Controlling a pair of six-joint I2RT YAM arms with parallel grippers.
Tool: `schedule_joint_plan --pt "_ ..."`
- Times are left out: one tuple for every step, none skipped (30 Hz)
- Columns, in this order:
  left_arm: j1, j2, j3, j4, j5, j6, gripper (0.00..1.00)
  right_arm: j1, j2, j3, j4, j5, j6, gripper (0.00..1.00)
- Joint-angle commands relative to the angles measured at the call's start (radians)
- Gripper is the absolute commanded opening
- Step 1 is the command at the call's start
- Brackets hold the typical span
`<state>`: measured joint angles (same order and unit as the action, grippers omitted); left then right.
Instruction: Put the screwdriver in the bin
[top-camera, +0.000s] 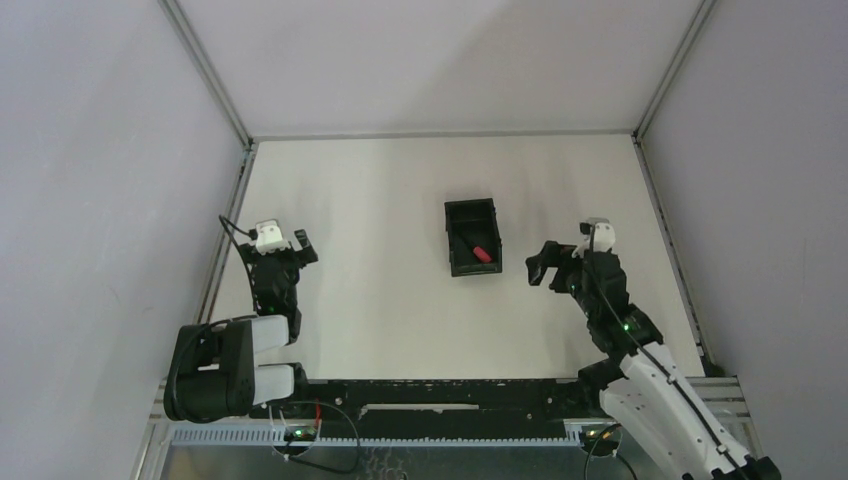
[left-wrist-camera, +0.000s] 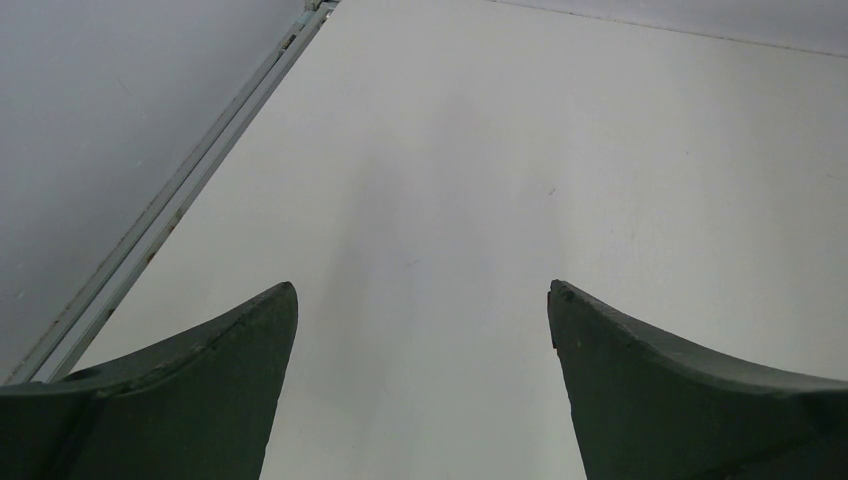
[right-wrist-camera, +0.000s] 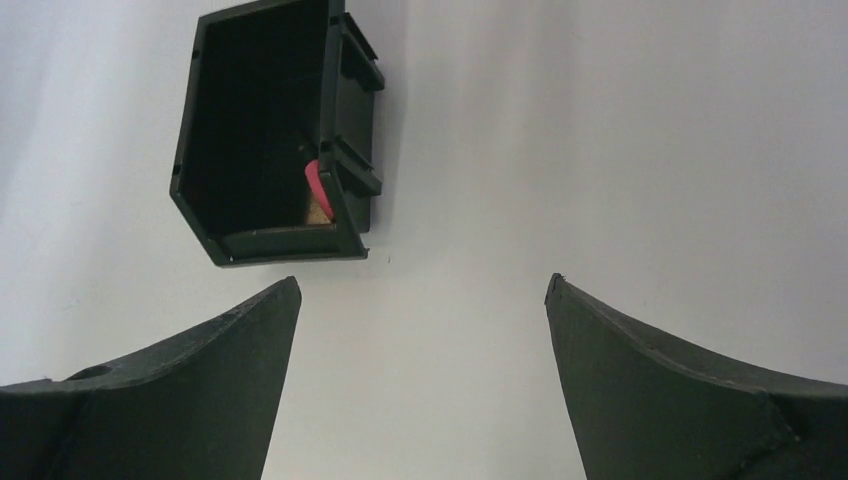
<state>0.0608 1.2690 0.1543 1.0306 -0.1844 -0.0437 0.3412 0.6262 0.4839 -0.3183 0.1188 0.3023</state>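
The black bin (top-camera: 449, 238) stands at the middle of the white table. The screwdriver (top-camera: 480, 252) lies inside it, red handle toward the near right corner, thin shaft pointing back left. In the right wrist view the bin (right-wrist-camera: 347, 110) is at upper left, and part of the red handle (right-wrist-camera: 317, 186) shows inside against the right wall. My right gripper (top-camera: 541, 266) is open and empty, just right of the bin; in its own view (right-wrist-camera: 422, 290) only bare table lies between the jaws. My left gripper (top-camera: 300, 246) is open and empty at the left, over bare table (left-wrist-camera: 422, 290).
A metal rail (top-camera: 228, 225) runs along the table's left edge, close to my left gripper, and shows in the left wrist view (left-wrist-camera: 170, 205). Another rail (top-camera: 665, 235) lines the right edge. Grey walls enclose the table on three sides.
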Motion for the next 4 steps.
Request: schedule_joint_plan --pt "-0.004 -0.010 0.038 0.031 -0.007 0.016 1.00 -0.017 -0.063 -0.074 0.124 0.014 0.081 1.00" --pt "-0.004 -0.010 0.038 0.031 -0.008 0.016 1.00 -0.020 -0.073 -0.092 0.132 0.009 0.085 1.00" --pt "-0.004 -0.010 0.037 0.031 -0.007 0.016 1.00 -0.023 -0.082 -0.104 0.139 0.004 0.090 1.00" --pt "-0.003 -0.010 0.038 0.031 -0.008 0.016 1.00 -0.025 -0.089 -0.115 0.145 -0.002 0.089 1.00"
